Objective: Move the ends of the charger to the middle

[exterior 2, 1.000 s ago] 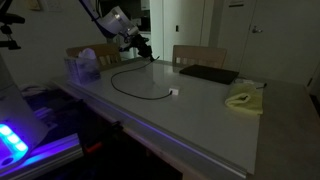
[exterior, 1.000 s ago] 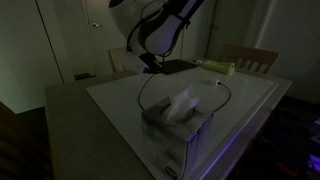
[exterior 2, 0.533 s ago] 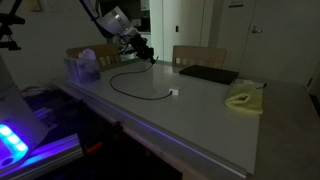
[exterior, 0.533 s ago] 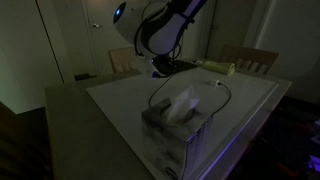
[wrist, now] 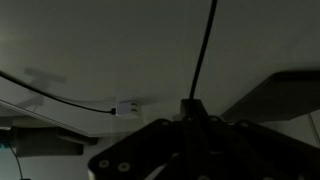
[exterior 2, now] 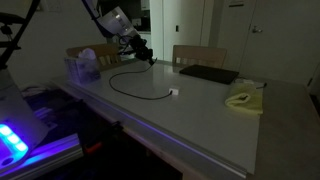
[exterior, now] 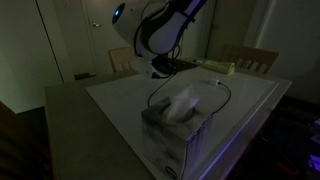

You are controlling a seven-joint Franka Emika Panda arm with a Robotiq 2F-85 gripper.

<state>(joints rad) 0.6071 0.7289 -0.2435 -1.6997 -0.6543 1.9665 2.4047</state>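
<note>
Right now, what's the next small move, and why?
Probably carry the thin black cable's dark end toward the white table top's middle, beside the small whitish plug. The jaws look closed on that end near the far edge; the plug lies nearer the centre.

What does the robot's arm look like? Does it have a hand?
The robot arm is chunky and rounded, with pale white shells and dark joints. A small bluish light glows on it. At its tip sits a black, blocky gripper with two thin dark fingers. No writing shows in this dim light.
</note>
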